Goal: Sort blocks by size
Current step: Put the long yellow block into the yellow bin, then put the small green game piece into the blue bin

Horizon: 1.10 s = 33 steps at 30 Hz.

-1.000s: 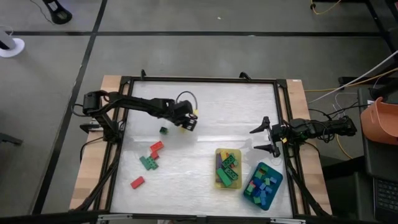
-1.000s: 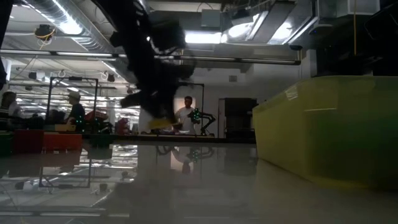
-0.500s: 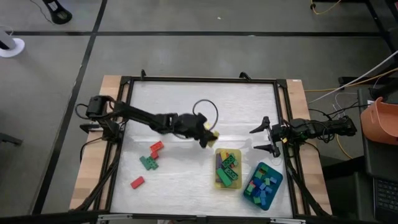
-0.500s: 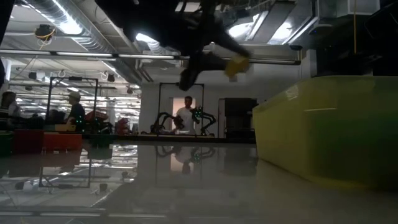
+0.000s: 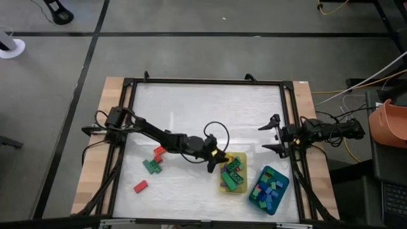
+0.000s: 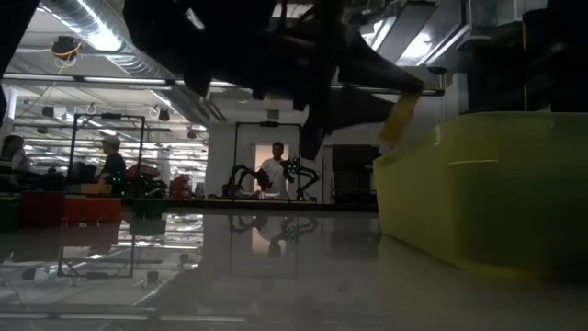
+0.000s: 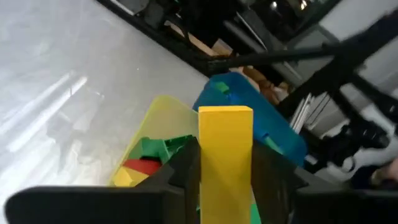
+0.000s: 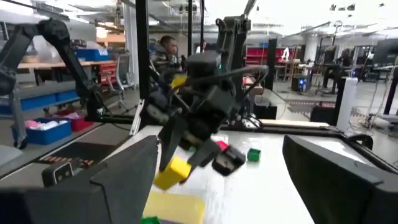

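My left gripper (image 5: 216,159) reaches across the table to the left rim of the yellow tray (image 5: 224,187) and is shut on a long yellow block (image 5: 220,156). The yellow tray holds green, purple, red and yellow blocks; the teal tray (image 5: 280,175) beside it holds small blue, green and purple ones. Three red blocks (image 5: 159,151) (image 5: 140,186) and some green blocks (image 5: 151,166) lie flat on the table's left part. My right gripper (image 5: 274,135) waits open at the table's right edge. My left gripper pinches the yellow block's two long sides (image 7: 208,169) between its two fingers (image 7: 186,167). The fingers lie along the block and point nearly level toward the table's right and near side. The block's free end (image 7: 225,115) sticks out past the fingertips, lifted clear of the table.
The black frame (image 5: 291,114) rings the white table top. In the right wrist view a small green cube (image 8: 252,154) and a red block (image 8: 222,146) lie behind my left arm. People stand in the room beyond the table (image 6: 276,170).
My left gripper has carried the yellow block from the table's middle left toward the right and near edge, up to the yellow tray. It has tipped from pointing down to nearly level, and the block has stayed clear of the table.
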{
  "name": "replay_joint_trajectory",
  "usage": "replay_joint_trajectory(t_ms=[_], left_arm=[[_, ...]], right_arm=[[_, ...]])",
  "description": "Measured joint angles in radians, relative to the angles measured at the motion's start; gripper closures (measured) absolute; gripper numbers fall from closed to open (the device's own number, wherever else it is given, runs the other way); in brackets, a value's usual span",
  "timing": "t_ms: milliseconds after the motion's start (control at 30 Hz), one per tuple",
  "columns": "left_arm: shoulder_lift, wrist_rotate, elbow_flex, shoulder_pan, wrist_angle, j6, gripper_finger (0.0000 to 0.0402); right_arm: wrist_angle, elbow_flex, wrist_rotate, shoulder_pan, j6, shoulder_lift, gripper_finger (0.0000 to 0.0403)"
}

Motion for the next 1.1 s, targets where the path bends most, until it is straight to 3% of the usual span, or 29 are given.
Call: replay_joint_trajectory(t_ms=[233, 600, 767, 1100], left_arm=[[0.059, -0.001, 0.046, -0.016, -0.004, 0.165, 0.0295], [-0.019, 0.045, 0.054, 0.041, -0.066, 0.202, 0.0214], [-0.135, 0.11, 0.054, 0.106, -0.329, 0.163, 0.0213], [-0.369, 0.111, 0.054, 0.21, -1.094, -0.027, 0.0219]], right_arm=[[0.084, -0.065, 0.0, 0.0, -0.001, 0.001, 0.0059], [0.068, -0.068, 0.0, 0.0, 0.006, 0.0, 0.0059], [-0.011, -0.069, -0.001, 0.0, 0.008, 0.0, 0.0059], [-0.051, -0.069, -0.002, 0.0, 0.001, 0.0, 0.0059]])
